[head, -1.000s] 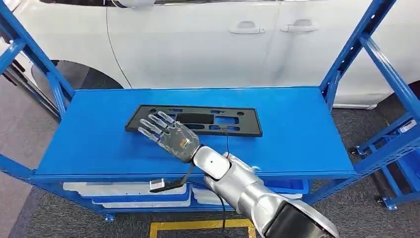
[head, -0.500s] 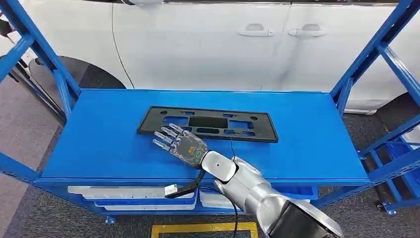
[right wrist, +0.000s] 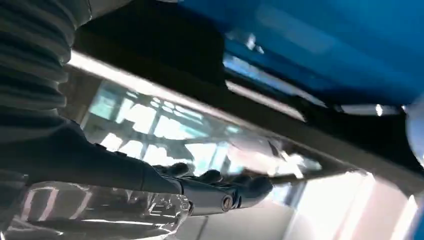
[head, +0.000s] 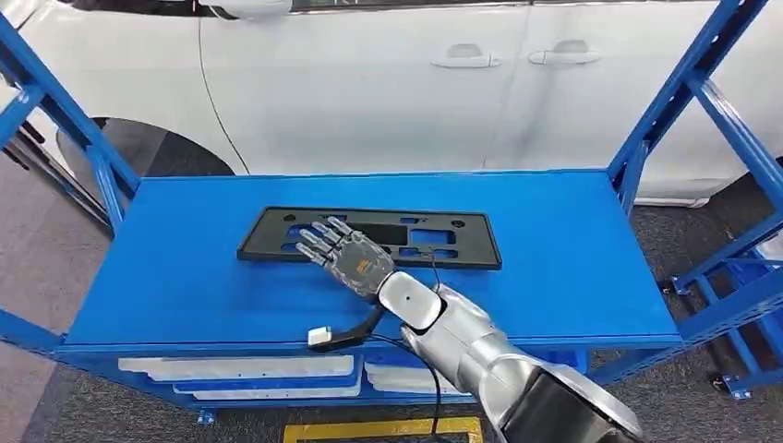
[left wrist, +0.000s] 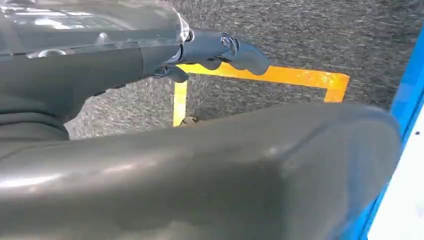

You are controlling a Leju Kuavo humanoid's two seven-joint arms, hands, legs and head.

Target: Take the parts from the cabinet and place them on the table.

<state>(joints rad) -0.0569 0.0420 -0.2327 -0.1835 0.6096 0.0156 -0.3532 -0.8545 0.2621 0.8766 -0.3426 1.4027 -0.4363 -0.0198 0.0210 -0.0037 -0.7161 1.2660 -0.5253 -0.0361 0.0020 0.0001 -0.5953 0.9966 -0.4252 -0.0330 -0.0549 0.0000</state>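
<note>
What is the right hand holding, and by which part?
Nothing clearly held: right hand lies flat, fingers spread, over the near edge of the flat black plastic plate. A grip cannot be told.

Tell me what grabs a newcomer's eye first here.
The flat black plastic panel with cut-outs lies on the bright blue metal shelf top. The silver right hand reaches over its near edge, fingers spread. A white car stands behind.

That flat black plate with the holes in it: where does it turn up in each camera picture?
Head view: the black plate lies flat mid-shelf, the right hand over its near edge.
Right wrist view: the dark band across the picture looks like it, blurred.
Left wrist view: not in it.
Shared landmark: the blue shelf, also behind the band.
</note>
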